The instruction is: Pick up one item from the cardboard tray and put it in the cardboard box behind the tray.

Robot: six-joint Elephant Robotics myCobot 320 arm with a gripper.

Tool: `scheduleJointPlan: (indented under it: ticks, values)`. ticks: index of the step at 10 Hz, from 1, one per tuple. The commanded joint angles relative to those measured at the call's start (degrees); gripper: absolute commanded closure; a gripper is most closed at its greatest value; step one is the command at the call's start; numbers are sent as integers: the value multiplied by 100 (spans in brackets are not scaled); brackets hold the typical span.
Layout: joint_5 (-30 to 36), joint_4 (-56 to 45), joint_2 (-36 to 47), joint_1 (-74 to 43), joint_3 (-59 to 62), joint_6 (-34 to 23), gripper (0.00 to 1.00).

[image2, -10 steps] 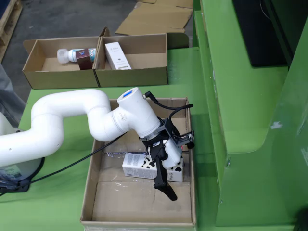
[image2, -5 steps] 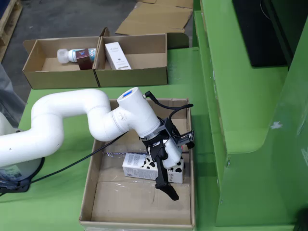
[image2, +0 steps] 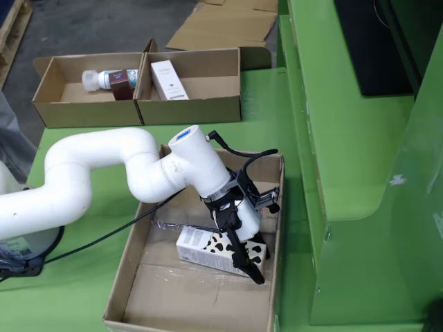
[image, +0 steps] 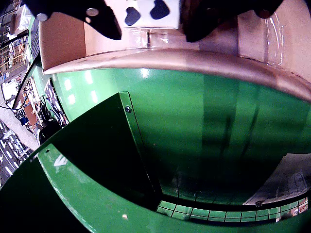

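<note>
A white carton with black cow spots (image2: 204, 247) lies on the floor of the cardboard tray (image2: 131, 256), near its right wall. My gripper (image2: 252, 266) is tilted down over the carton's right end, one black finger (image2: 243, 263) showing in front of it. In the wrist view the carton (image: 146, 12) sits between the two black fingers of my gripper (image: 153, 35), which are still open around it. Behind the tray stand two joined cardboard boxes (image2: 190, 111).
The left box holds a bottle (image2: 104, 78) and a brown pack (image2: 122, 83); the right box holds a white pack (image2: 168, 79). A green machine cabinet (image2: 346, 138) stands close to the tray's right. The tray wall (image: 170, 58) crosses the wrist view. Flat cardboard (image2: 221, 28) lies behind.
</note>
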Motion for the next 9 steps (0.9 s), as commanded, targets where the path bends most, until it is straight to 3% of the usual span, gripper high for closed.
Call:
scheduleJointPlan:
  ticks: [1,3,9]
  values:
    - [-102,65,139,-49,149,-31,80]
    - [-102,65,139,-49,149,-31,100]
    - [-102,65,139,-49,149,-32,100]
